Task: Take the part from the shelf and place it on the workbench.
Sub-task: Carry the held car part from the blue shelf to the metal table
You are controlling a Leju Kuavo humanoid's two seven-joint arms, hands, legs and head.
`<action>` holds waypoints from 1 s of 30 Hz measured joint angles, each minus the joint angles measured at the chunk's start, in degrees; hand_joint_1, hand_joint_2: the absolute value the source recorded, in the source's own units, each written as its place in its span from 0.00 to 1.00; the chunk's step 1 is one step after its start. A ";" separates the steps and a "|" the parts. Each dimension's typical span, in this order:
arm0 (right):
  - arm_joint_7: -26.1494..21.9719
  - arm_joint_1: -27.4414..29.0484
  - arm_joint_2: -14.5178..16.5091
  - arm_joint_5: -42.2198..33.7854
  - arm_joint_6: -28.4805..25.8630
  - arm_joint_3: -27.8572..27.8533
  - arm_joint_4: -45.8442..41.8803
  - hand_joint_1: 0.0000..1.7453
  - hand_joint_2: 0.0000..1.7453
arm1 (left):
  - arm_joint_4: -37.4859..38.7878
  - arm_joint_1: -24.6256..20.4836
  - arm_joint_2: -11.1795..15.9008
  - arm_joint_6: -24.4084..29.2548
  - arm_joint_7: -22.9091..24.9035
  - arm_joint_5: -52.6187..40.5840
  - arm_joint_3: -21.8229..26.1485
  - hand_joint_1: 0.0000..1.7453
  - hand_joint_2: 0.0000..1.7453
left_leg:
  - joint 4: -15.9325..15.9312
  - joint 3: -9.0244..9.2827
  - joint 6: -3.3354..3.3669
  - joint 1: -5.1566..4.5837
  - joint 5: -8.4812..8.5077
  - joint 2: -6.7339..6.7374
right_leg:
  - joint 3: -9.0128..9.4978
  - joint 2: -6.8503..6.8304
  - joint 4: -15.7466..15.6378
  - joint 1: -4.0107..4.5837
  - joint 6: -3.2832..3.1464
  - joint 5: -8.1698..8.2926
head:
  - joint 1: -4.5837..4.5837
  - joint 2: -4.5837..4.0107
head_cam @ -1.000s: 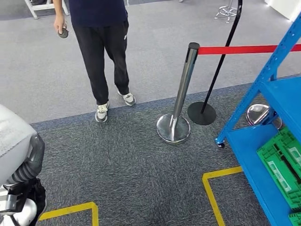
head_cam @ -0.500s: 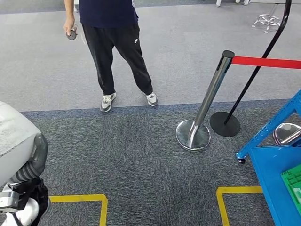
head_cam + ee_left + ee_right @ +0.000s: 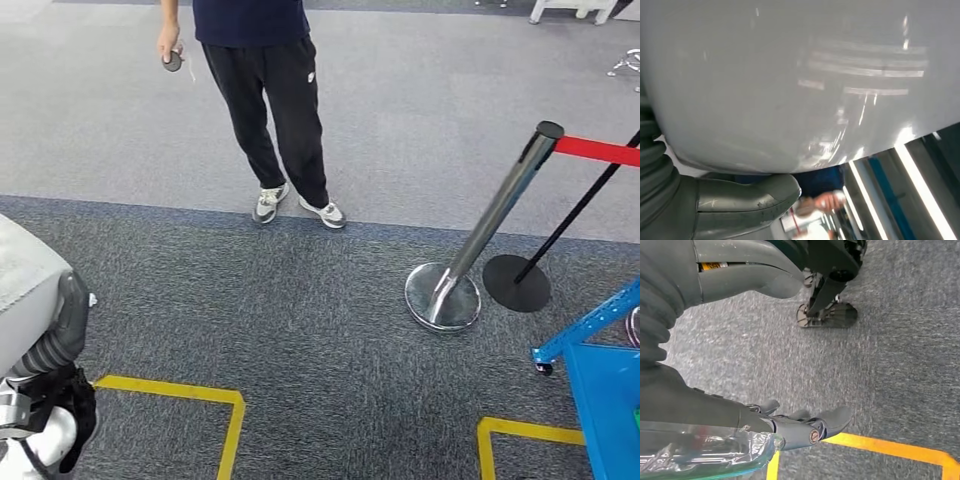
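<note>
Carry step, judging by the frames: left hand [image 3: 734, 210] gripped the big grey part [image 3: 791, 75] close to body; right hand [image 3: 798, 427] hung spread, holding nothing, w/ blue shelf [image 3: 604, 400] at far right. Next: find workbench, set part down flat.

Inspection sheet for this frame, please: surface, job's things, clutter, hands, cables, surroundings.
Surface: grey carpet with yellow tape marks.
Job's things: large pale grey part; corner of the blue shelf at the right.
Clutter: nothing seen.
Hands: left hand holds the part, thumb against it; right hand hangs over the carpet, fingers straight, holding nothing.
Cables: nothing seen.
Surroundings: a person stands ahead with a small dark object in one hand; a chrome post with a red belt.
</note>
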 joint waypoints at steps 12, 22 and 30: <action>-0.87 -3.28 0.68 -3.37 2.00 5.72 3.12 0.00 1.00 | 0.00 1.33 -0.23 0.01 3.30 0.31 1.39 1.00 1.00 | -0.05 0.15 1.34 0.63 0.44 -7.93 | -3.22 8.37 5.03 -1.16 1.60 -0.65 | 0.47 0.00; -1.14 -4.37 1.23 -3.93 2.58 7.47 4.28 0.00 1.00 | -0.01 1.58 -0.02 0.03 3.45 0.17 1.93 1.00 1.00 | 13.71 -7.58 -1.18 0.68 -6.16 -3.88 | -0.86 5.57 0.42 -0.89 -0.94 0.37 | -0.11 0.00; -2.53 -5.39 1.69 -5.99 2.30 8.38 5.02 0.00 1.00 | -0.02 1.36 -0.19 0.03 3.76 -1.90 2.35 1.00 1.00 | 0.80 -0.83 0.19 -0.14 0.50 0.96 | -0.05 0.39 0.48 -0.05 -0.23 -0.42 | -0.18 -0.01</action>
